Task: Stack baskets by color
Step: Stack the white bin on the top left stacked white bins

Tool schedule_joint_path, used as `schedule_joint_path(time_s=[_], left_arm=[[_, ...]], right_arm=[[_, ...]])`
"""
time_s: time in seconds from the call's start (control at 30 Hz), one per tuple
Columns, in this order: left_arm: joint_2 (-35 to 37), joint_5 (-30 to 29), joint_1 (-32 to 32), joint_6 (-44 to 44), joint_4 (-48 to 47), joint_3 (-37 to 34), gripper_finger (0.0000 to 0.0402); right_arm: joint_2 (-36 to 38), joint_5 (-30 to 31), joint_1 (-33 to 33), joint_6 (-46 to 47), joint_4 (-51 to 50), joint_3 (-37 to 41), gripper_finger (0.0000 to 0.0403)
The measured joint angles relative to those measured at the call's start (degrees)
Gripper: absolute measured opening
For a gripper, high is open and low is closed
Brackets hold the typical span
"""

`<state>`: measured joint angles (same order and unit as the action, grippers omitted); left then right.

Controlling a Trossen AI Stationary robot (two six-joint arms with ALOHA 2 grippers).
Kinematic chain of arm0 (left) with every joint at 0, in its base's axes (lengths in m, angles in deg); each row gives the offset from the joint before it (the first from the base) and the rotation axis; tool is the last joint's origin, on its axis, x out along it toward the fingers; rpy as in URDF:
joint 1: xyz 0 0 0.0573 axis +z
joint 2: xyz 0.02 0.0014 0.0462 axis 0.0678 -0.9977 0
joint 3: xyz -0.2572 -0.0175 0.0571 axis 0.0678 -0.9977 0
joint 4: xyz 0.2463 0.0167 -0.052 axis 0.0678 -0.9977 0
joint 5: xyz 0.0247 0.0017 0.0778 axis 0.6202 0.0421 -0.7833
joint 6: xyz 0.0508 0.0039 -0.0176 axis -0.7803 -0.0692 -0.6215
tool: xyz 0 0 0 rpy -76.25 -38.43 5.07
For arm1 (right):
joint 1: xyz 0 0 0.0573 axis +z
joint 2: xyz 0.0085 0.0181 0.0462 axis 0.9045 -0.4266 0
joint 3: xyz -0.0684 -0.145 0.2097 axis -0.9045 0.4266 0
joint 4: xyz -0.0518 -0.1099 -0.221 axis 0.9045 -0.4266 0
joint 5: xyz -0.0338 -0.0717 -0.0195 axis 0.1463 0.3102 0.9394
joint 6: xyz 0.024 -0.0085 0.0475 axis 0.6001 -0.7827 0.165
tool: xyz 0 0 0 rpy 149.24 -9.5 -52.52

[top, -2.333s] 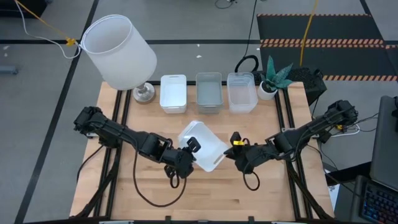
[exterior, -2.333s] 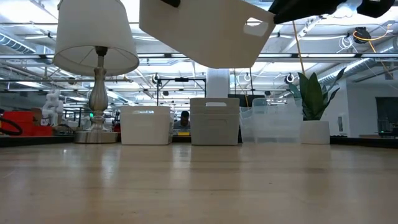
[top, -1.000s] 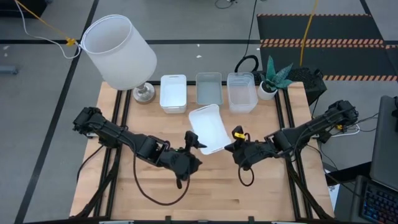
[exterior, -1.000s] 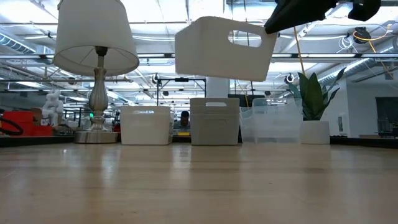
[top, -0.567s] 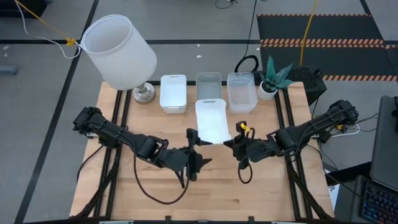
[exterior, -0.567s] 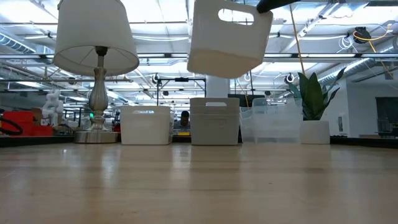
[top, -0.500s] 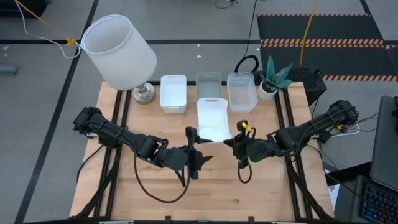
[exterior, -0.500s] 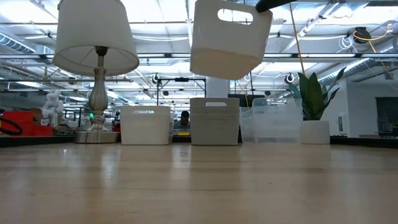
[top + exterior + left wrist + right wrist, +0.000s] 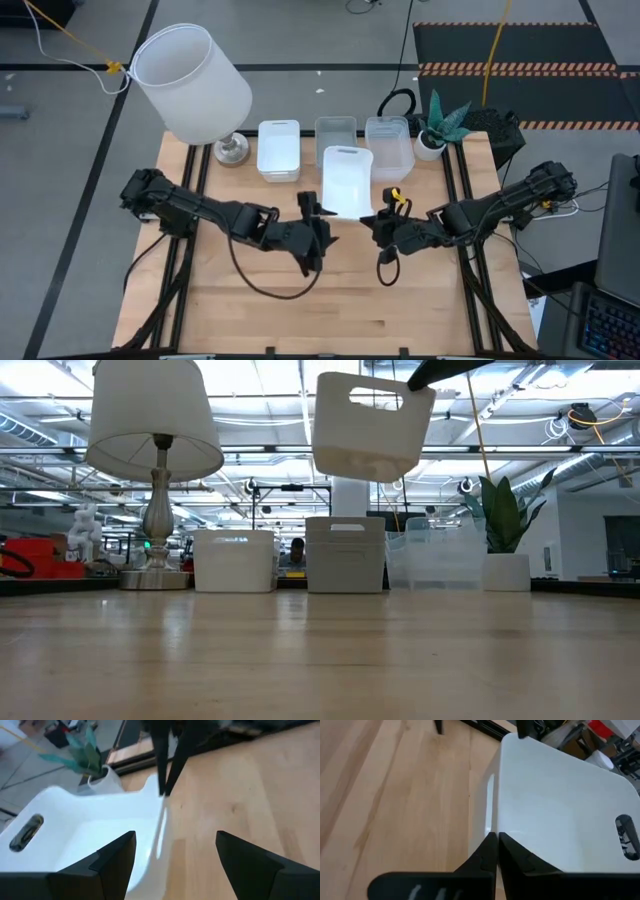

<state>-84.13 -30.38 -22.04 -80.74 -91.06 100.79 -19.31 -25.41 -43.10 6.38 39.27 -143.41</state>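
Basket held aloft: my right gripper (image 9: pixel 377 222) is pinched tight on the near rim of a white basket (image 9: pixel 347 182), which hangs in the air above the table (image 9: pixel 400 300), its far end over the row along the back edge. That row holds a white stack (image 9: pixel 278 150), a grey stack (image 9: pixel 335 135) and a clear stack (image 9: pixel 388 145). My left gripper (image 9: pixel 318 222) has its fingers spread wide, holding nothing, just beside the lifted basket.

Lifted basket (image 9: pixel 347 181) hangs seemingly before rear baskets (image 9: pixel 336 141).
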Motion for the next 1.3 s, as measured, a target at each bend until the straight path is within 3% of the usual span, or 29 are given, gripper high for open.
schedule_joint_path(time_s=[0.27,0.63,1.3], left_arm=[[-0.5,-0.1,1.4,-1.2,-3.7,0.0,0.0273],[-2.6,2.7,2.3,-2.8,-7.6,0.0,0.0267],[-3.2,3.2,2.8,-10.1,-6.7,0.0,0.0073]], right_arm=[[0.0,-4.6,-1.0,1.5,-0.6,0.0,0.0],[0.0,-6.1,-1.1,1.2,-1.4,0.0,0.0],[0.0,-6.1,-1.1,-1.0,-2.0,0.0,0.0]])
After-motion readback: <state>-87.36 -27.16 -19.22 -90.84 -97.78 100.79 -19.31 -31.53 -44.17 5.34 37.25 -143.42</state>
